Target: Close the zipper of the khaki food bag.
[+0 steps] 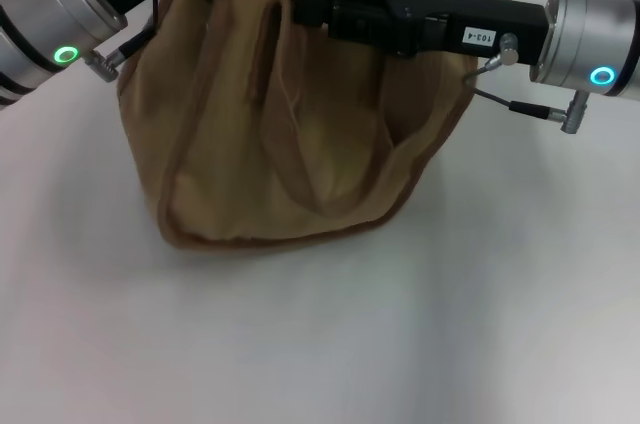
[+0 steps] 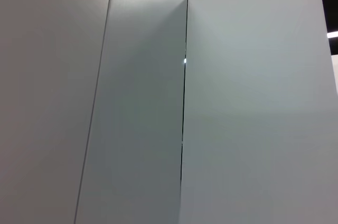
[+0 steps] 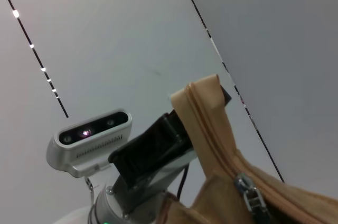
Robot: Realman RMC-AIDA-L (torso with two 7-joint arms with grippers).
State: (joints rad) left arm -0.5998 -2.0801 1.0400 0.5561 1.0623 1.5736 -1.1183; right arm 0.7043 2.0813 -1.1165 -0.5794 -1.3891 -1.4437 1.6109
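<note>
Upper centre of head view: khaki food bag [image 1: 290,134] on white table [image 1: 400,344]; left gripper [image 3: 158,147] clamps bag end, right gripper [image 1: 300,9] at top, grip indiscernible; zipper [image 3: 232,155] closed past silver pull [image 3: 252,198]

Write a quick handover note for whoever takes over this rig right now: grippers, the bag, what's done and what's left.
Left gripper: at the far end of the bag's top, apparently holding the fabric there.
Right gripper: arm reaches across the bag top from the right; fingers partly visible.
Bag: on the white table, top lifted.
Zipper: pull tab sits partway along; its track runs on towards the left gripper.
Left: finish closing.
</note>
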